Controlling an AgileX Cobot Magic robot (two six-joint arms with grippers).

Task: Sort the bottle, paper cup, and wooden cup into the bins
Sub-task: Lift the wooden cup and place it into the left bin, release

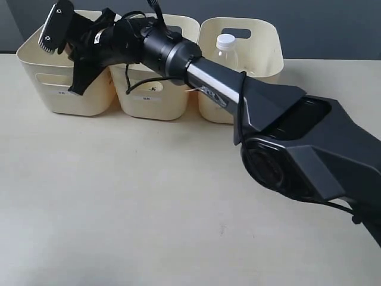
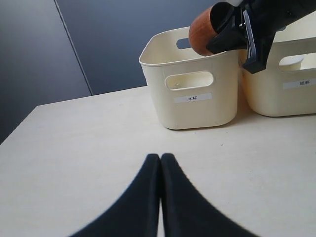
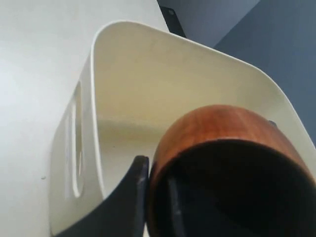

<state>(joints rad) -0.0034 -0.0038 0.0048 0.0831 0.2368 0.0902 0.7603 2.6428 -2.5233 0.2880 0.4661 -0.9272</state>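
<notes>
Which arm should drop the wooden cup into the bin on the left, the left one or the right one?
The right. Its hand is clamped on the wooden cup, tilted above the left bin. The left hand is shut and empty, well above the table.

bins (image 1: 149,101): cream-yellow | wooden cup (image 2: 205,32): glossy reddish-brown | bottle (image 1: 225,50): clear, white cap

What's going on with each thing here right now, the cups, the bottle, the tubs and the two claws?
wooden cup: tilted, held over the left bin.
bottle: upright in the right bin, cap on.
paper cup: in the middle bin, only its rim showing.
bins: upright in a row.
right gripper: shut on the wooden cup.
left gripper: fingers shut, empty.
</notes>
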